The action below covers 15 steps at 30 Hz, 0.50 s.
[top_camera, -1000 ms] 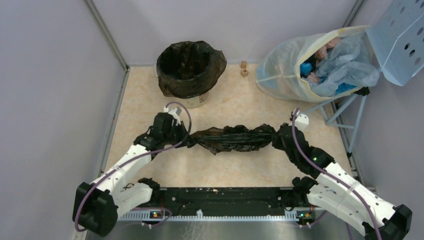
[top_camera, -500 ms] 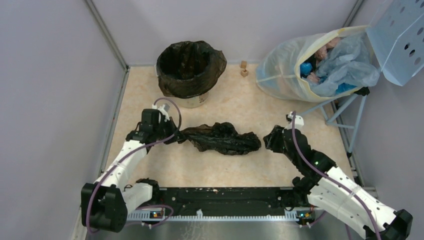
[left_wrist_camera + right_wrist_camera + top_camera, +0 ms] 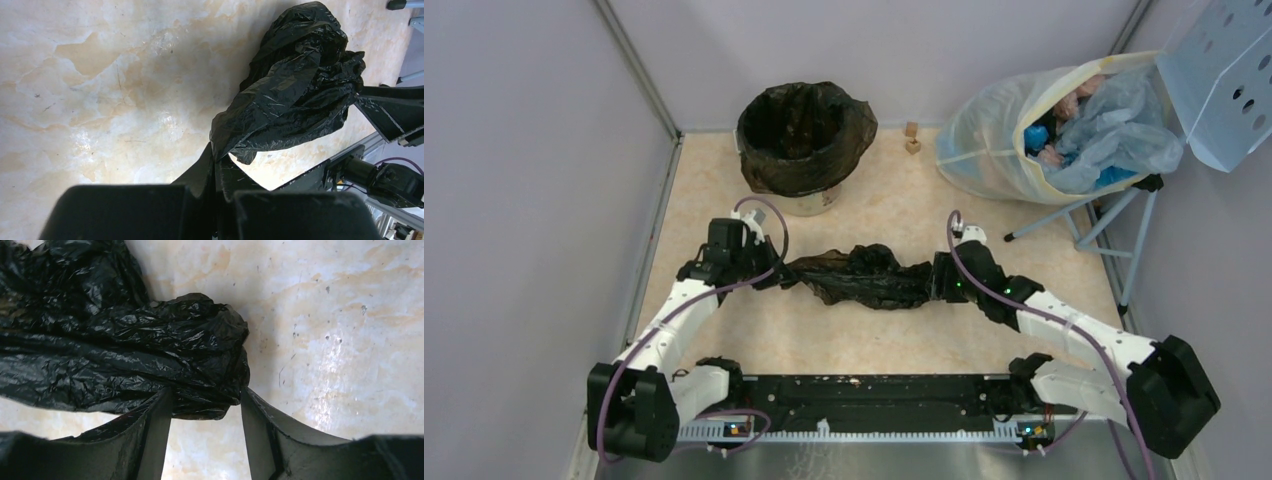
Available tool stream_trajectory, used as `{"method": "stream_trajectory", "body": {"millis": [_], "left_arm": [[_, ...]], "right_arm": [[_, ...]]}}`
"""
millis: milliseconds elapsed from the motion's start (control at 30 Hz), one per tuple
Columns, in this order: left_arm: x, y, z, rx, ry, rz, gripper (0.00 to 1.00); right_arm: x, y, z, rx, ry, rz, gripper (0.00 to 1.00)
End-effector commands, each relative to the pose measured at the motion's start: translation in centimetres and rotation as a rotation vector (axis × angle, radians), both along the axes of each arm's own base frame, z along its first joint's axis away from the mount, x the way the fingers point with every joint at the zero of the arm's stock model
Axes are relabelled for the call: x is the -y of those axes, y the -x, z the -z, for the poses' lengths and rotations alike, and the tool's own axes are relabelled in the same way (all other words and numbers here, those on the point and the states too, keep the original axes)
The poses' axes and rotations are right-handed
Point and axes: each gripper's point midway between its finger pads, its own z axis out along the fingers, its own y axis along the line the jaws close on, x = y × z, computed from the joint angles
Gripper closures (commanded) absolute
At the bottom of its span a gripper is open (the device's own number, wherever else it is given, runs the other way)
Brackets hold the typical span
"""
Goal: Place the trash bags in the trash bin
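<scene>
- Trash bag (image 3: 869, 277): thin black plastic film, glossy and heavily wrinkled, with white highlights on the creases.
- Worktop (image 3: 894, 190): smooth, hard, cream-and-tan marbled surface with a faint sheen and small dark specks.
- Trash bin (image 3: 816, 204): smooth pale cream body, lined with glossy crinkled black film.
- Right fingers (image 3: 270, 435): matt black plastic.
- Sack (image 3: 984, 140): translucent whitish-yellow plastic.
- Panel (image 3: 1224, 90): perforated light-blue metal, matt.

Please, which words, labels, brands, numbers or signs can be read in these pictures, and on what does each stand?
None can be read. The trash bag, trash bin, clear sack and blue panel show no print; the boards at the arm bases are too small to tell.
</scene>
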Motion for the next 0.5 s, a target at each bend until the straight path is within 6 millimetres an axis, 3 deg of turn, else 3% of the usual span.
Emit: {"method": "stream_trajectory", "body": {"millis": [0,100,267,467], "left_arm": [[0.4,0.7,0.1,-0.034,0.042,-0.007,1.00],[0.9,1.5,1.1,-0.073,0.079,-0.013,1.00],[3.0,3.7,3.1,-0.145,0.172,0.029,1.00],[6.0,6.5,5.2,-0.180,0.084,0.103,1.00]], "right_arm": [[-1.3,-3.3,-2.0,0.070,-0.044,0.020,0.51],[-0.9,-4.0,-1.9,0.068,-0.045,0.041,0.62],[0.6,-4.8,-4.4,0.161,-0.057,0.081,1.00],[2.9,-5.1,-6.7,0.218,-0.021,0.148,1.00]]}}
